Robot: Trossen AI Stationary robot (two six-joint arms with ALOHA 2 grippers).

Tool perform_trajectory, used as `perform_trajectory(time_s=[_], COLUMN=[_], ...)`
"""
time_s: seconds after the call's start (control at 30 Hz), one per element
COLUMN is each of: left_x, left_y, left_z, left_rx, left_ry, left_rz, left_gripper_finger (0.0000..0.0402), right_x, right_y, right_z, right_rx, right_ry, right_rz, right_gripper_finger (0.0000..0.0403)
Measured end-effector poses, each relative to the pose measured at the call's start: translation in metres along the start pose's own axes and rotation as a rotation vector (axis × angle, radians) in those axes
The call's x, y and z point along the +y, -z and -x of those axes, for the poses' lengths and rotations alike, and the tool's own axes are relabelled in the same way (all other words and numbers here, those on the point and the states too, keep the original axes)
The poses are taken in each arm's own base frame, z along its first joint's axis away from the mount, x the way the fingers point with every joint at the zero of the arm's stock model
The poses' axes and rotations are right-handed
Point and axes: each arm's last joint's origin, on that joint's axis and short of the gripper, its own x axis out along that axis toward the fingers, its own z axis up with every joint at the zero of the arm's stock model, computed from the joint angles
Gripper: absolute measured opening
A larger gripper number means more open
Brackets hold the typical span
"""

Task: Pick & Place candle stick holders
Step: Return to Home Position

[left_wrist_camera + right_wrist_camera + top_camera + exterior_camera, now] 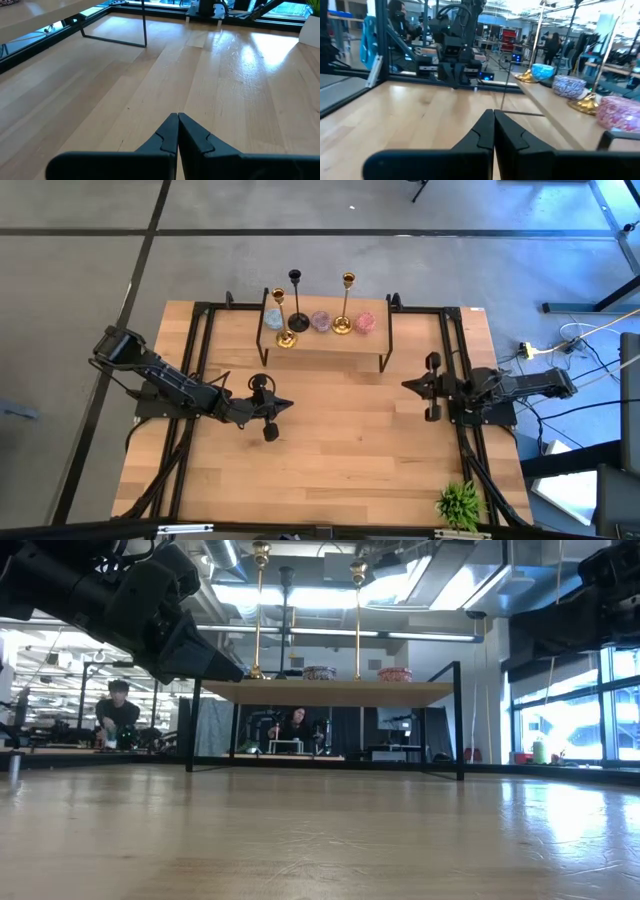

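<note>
The left gripper [288, 405] is pinched shut on nothing, over the table [330, 470] in front of the shelf's [330, 346] left end. The right gripper [405, 385] — likewise closed and empty — hangs in front of its right end. On the shelf stand all three candle stick holders [342, 320] — two gold, the black one [298, 320] between them.

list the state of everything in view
left gripper: jaws shut, empty
right gripper: jaws shut, empty
left gold holder: upright on shelf
right gold holder: upright on shelf
black holder: upright on shelf
candles: three, on shelf
plant: upright, near table corner
</note>
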Motion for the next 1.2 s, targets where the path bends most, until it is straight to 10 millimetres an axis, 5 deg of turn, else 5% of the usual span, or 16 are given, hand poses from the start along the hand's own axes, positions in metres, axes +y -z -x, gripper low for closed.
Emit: perform_trajectory(time_s=[1.2], left_x=[0.000], left_y=[0.000], left_z=[0.000], left_rx=[-0.001], left_ry=[-0.004], left_rz=[-0.001], left_gripper_finger=[0.0001], right_x=[-0.025], right_y=[0.006], right_z=[-0.001], right_rx=[0.042], right_ry=[0.115], right_rz=[-0.029], right_gripper_finger=[0.0005])
